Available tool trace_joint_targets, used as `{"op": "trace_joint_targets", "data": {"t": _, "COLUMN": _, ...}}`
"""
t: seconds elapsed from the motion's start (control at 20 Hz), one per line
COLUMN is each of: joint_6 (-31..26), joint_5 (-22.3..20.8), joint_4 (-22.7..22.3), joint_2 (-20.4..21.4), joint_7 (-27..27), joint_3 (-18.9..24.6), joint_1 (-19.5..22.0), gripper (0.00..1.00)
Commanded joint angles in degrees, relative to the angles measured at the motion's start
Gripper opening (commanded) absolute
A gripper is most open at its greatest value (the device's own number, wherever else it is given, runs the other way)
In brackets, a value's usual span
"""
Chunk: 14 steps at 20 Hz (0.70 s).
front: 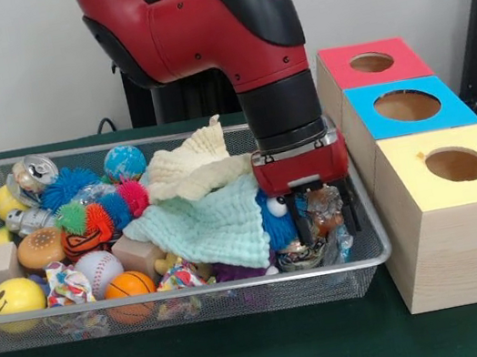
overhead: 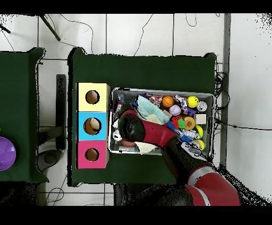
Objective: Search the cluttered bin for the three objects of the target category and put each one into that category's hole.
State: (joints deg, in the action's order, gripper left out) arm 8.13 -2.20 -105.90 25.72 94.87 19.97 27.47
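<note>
Now, step: grasping in the bin (front: 193, 290), at its 4 o'clock corner.
Gripper (front: 323, 210): open at a crinkled wrapper (front: 325, 208).
Next: lift clear, then toward the boxes (front: 453, 215) at 3 o'clock.

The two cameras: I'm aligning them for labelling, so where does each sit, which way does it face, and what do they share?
Front view: across the table, facing the robot; red and black arm descends, claw low in the silver wire-mesh bin.
Overhead view: above, looking straight down, base at bottom; arm reaches up over the bin.
Shared: bin, arm, and the wooden boxes topped yellow, blue and red.
</note>
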Motion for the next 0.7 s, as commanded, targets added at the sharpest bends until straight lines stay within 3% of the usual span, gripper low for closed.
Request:
{"op": "trace_joint_targets", "data": {"t": 0.05, "joint_6": 1.64, "joint_5": -0.11, "joint_4": -2.25, "joint_2": -2.62, "joint_7": 11.31, "joint_3": -1.14, "joint_1": -3.26, "gripper": 1.0}}
{"op": "trace_joint_targets", "data": {"t": 0.4, "joint_6": 2.23, "joint_5": 3.03, "joint_4": -1.48, "joint_2": -2.46, "joint_7": 13.12, "joint_3": -3.51, "joint_1": -6.82, "gripper": 1.0}}
{"op": "trace_joint_targets", "data": {"t": 0.7, "joint_6": 2.96, "joint_5": 3.54, "joint_4": -1.19, "joint_2": -2.72, "joint_7": 12.76, "joint_3": -4.05, "joint_1": -7.33, "gripper": 1.0}}
